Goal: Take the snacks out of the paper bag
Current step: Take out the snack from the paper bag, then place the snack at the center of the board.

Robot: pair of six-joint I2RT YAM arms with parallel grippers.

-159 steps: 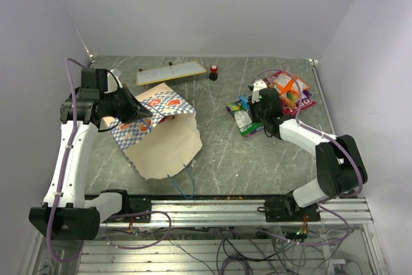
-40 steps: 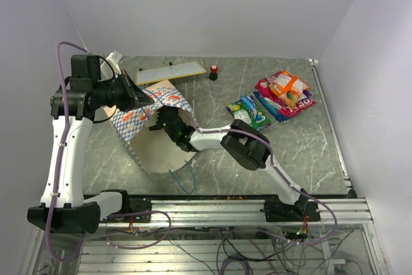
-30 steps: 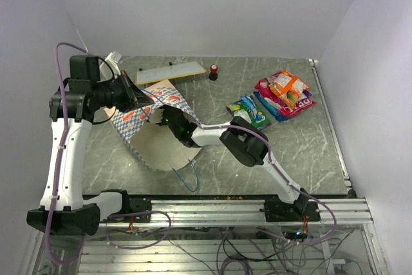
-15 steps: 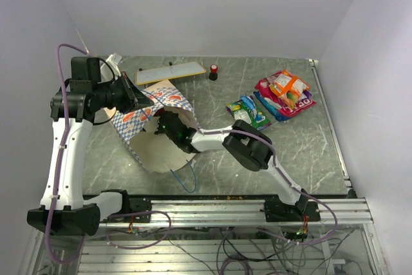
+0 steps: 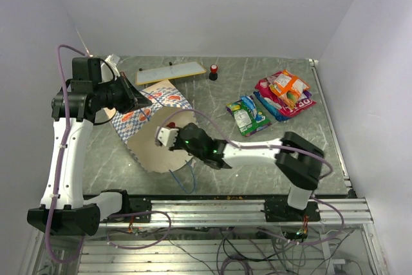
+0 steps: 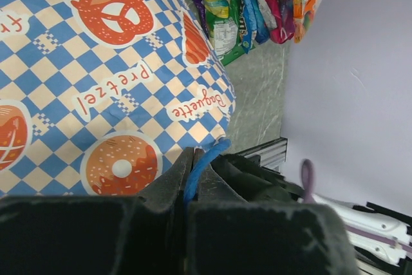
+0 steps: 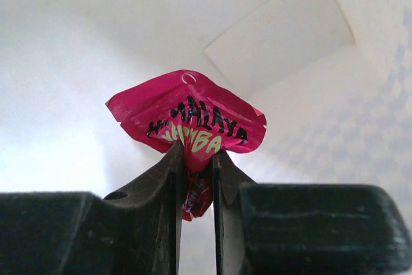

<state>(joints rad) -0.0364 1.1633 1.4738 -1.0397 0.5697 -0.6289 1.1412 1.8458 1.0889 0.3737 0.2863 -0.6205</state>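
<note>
Right jaws pinched tight on the lower edge of the tiny red wrapper, inside the paper bag; left jaws clamped on its blue cord handle. Risk: the grip on slick foil is slim, so the wrapper may slip free on withdrawal

The left gripper at the bottom centre is clamped on the blue cord handle of the checkered paper bag, which fills the left. Snack packets lie at the top centre on the grey table, apart from the bag.
</note>
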